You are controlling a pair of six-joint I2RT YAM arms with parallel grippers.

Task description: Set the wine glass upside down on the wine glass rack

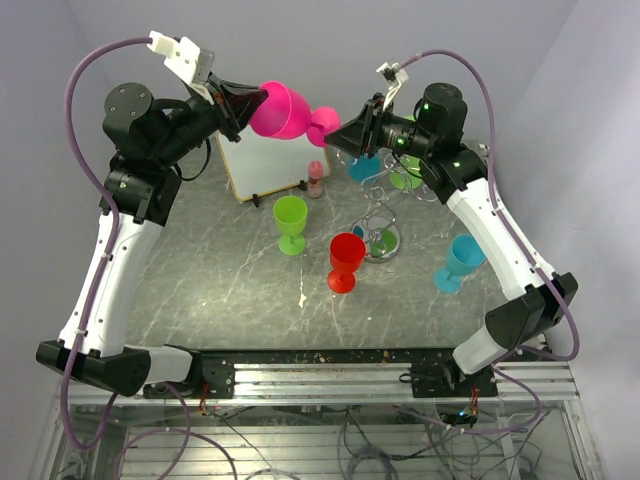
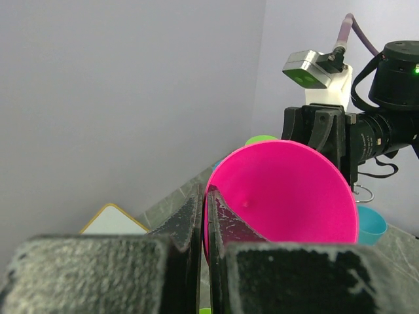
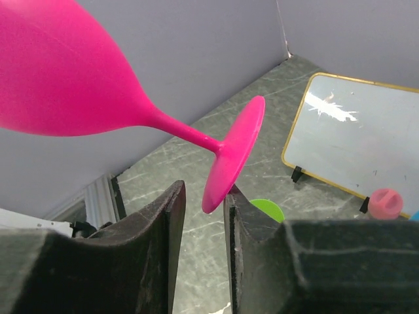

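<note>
A pink wine glass point(image 1: 280, 110) hangs on its side in the air at the back, bowl to the left, foot to the right. My left gripper point(image 1: 252, 100) is shut on the bowl's rim point(image 2: 288, 196), with one finger inside the bowl and one outside. My right gripper point(image 1: 335, 135) is at the foot point(image 3: 239, 150). Its jaws stand a little apart around the foot's lower edge, which touches the right finger while the left finger is clear of it. The wine glass rack point(image 1: 378, 225), a silver wire stand, is below and to the right, under the right arm.
A green glass point(image 1: 290, 222), a red glass point(image 1: 346, 260) and a cyan glass point(image 1: 460, 262) stand upright on the marble table. A cyan and a green glass hang by the rack. A white board point(image 1: 262, 160) leans at the back, a small pink-capped bottle point(image 1: 315, 178) beside it.
</note>
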